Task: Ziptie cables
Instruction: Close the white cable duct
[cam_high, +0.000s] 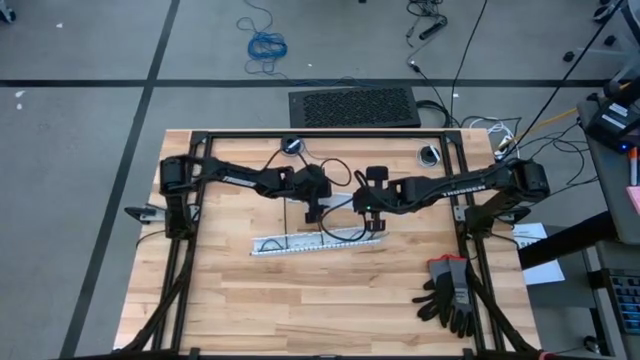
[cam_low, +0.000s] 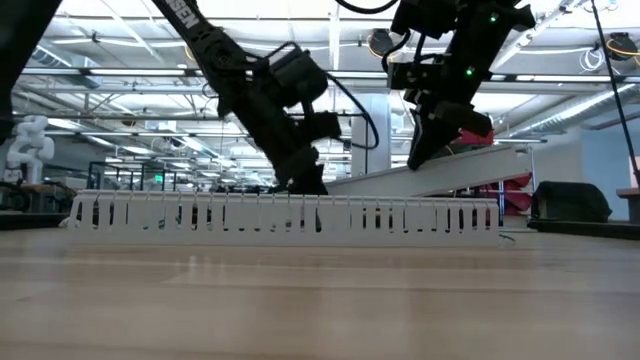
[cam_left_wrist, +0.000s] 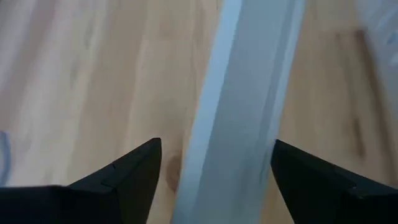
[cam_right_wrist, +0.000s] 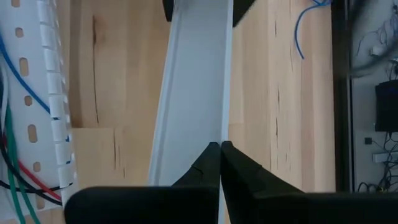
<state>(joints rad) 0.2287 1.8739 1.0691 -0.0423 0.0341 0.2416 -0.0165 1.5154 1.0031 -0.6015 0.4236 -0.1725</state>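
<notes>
- Near the middle of the wooden surface (cam_high: 300, 300), the cables (cam_right_wrist: 12, 155) lie inside a white slotted strip (cam_high: 315, 243), seen in the right wrist view as thin blue, green, red and dark wires running lengthwise along the slotted wall.
- From table height the slotted strip (cam_low: 280, 215) hides the wires almost wholly; only dark slivers show through its slots.
- A plain white cover strip (cam_right_wrist: 193, 106) sits just behind the slotted one, toward the surface's far edge, one end raised in the low view (cam_low: 430, 175) and slanting down to the wood.
- The right tool (cam_right_wrist: 221, 163) has its fingers pressed together on the edge of that cover strip, at its raised end; the wire bundle lies just beside this tool, apart from it, in the neighbouring channel.
- The left tool (cam_left_wrist: 214, 177) stands with fingers spread wide on either side of the same cover strip (cam_left_wrist: 242, 106), low over the wood; whether the fingers touch the strip cannot be told.
- Overhead, both tools (cam_high: 318, 207) (cam_high: 372, 218) meet near the surface's centre, just behind the slotted strip; a pair of gloves (cam_high: 450, 292) rests at the near right corner.
- No view shows the zipties clearly.
</notes>
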